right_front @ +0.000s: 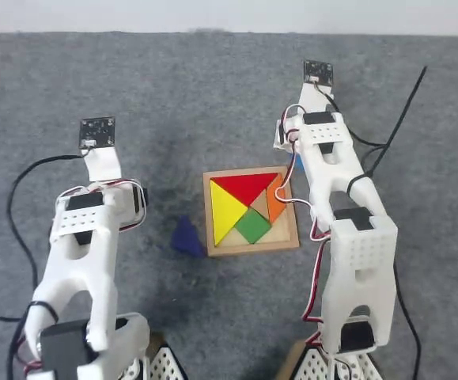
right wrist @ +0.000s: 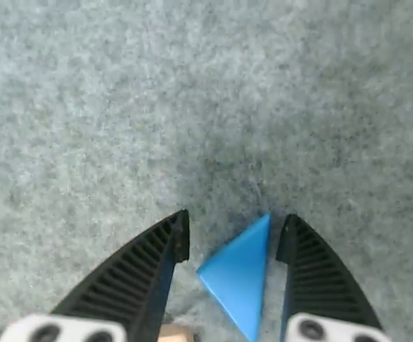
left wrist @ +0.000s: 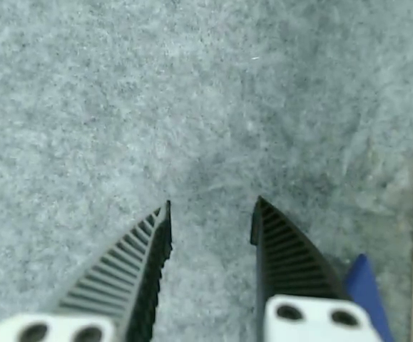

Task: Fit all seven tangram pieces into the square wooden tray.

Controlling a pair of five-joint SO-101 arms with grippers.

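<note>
Five pieces are sitting in the square wooden tray (right_front: 252, 248), and two more are lying outside it on the grey worktop (right_front: 173, 103).

Inside the tray, a red triangle (right_front: 248, 188), a yellow triangle (right_front: 225, 212), a green square (right_front: 252, 226), an orange piece (right_front: 276, 202) and a small tan triangle are lying flat, with bare wood showing along the near edge. A dark blue piece (right_front: 187, 237) is resting on the worktop just beside the tray's left side. The left tool (left wrist: 210, 206) is hanging over bare worktop with its fingers spread apart and gripping nothing, the dark blue piece showing beside one finger. The right tool (right wrist: 236, 216) is also standing open, and a light blue triangle (right wrist: 238, 281) is lying on the worktop between its two fingers, one corner close to a finger; whether they are touching I cannot tell.
</note>
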